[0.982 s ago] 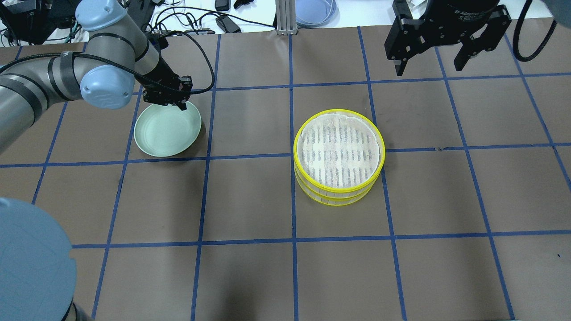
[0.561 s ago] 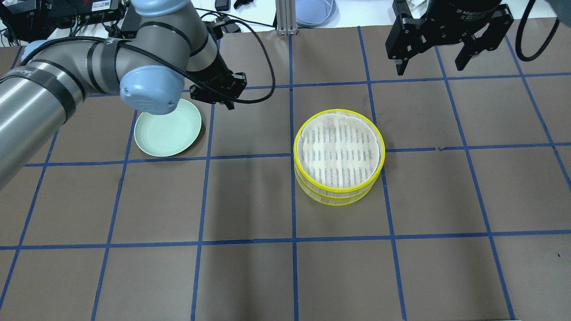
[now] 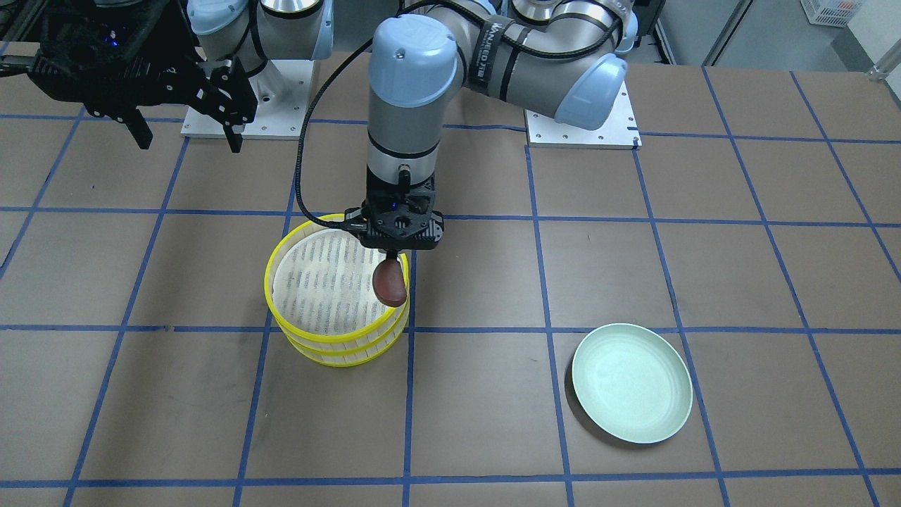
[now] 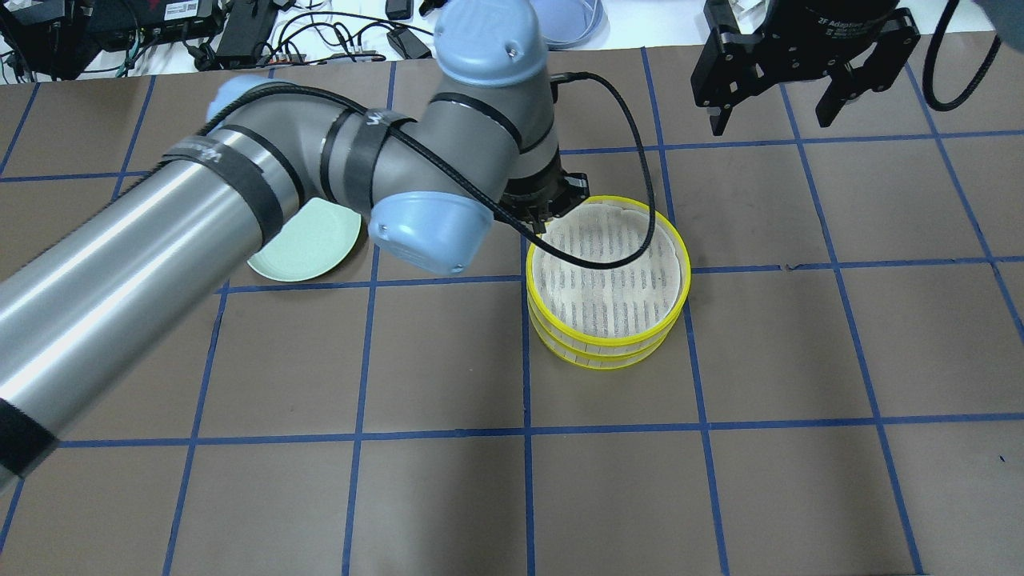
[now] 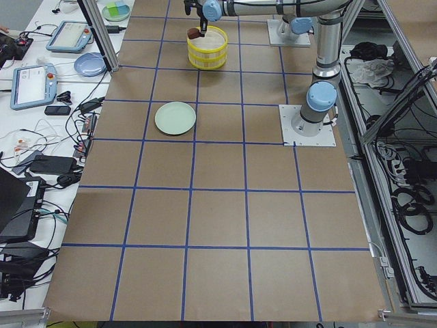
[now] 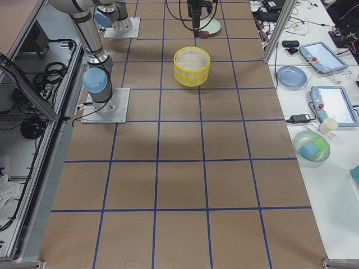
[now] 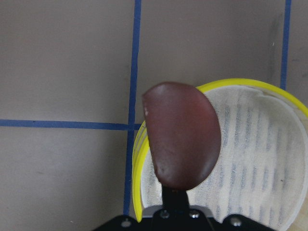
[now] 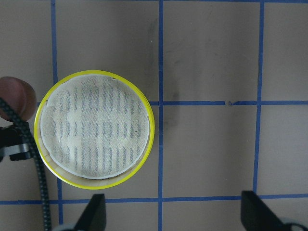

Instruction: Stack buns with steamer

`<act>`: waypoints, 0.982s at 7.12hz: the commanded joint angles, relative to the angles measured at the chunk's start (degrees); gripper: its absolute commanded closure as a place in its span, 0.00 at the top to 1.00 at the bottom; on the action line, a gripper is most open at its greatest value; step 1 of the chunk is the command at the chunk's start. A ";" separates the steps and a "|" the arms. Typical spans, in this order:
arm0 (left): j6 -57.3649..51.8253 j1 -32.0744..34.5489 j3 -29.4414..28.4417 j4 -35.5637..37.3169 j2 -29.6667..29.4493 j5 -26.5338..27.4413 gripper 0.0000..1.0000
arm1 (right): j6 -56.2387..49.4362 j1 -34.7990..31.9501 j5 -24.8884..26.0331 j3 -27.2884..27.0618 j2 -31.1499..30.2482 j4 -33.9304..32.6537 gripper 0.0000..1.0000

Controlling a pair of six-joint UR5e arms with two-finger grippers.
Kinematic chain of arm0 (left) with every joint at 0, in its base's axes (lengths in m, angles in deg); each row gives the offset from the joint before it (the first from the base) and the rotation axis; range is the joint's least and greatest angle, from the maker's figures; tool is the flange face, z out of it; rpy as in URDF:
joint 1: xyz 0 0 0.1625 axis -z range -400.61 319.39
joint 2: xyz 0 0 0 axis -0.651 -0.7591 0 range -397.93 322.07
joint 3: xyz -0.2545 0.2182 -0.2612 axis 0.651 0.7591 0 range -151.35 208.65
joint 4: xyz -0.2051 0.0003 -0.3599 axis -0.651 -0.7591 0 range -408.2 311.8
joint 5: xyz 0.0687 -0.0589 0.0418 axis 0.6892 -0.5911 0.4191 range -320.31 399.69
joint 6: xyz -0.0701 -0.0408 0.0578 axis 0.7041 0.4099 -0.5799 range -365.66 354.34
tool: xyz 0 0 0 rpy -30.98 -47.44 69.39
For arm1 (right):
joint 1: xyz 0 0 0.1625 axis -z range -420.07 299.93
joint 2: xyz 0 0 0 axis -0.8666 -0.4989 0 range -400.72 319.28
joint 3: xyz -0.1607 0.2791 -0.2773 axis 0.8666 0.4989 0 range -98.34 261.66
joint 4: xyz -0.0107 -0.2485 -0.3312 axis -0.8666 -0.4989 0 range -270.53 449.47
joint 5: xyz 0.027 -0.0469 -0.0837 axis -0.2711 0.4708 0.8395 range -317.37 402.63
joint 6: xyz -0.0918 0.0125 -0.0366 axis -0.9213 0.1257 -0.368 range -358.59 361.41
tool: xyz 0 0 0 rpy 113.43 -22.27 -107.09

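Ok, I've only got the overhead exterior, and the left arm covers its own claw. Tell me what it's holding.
Observer: From the front, the left claw is shut on the dark reddish-brown bun.
Operator: Say where it hangs.
Observer: The left wrist view puts it over the steamer rim, not the middle.
Operator: Now whatever that arm half covers.
Observer: That is the pale green plate; the front view shows it whole and bare.
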 commanded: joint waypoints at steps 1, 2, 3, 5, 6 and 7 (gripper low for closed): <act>6.03 2.86 0.03 0.92 -2.93 0.62 0.03 | 0.07 0.00 0.00 -0.11 0.00 -0.04 1.00; 7.87 3.65 0.20 0.92 -3.46 0.62 0.26 | 0.07 0.00 0.00 -0.11 0.00 -0.56 1.00; 8.24 4.35 0.38 0.92 -3.47 0.88 0.53 | 0.15 0.00 0.00 -0.11 0.00 -1.35 1.00; 10.34 4.36 0.82 0.84 -3.38 0.97 1.00 | 2.43 0.00 0.00 -0.28 0.00 -2.50 1.00; 9.22 4.10 0.82 0.92 -1.90 0.97 1.00 | 2.44 0.00 0.00 -0.28 0.00 -2.68 1.00; 6.86 1.22 0.56 1.10 -0.41 1.49 1.00 | 2.44 0.00 0.00 -0.37 0.00 -2.68 1.00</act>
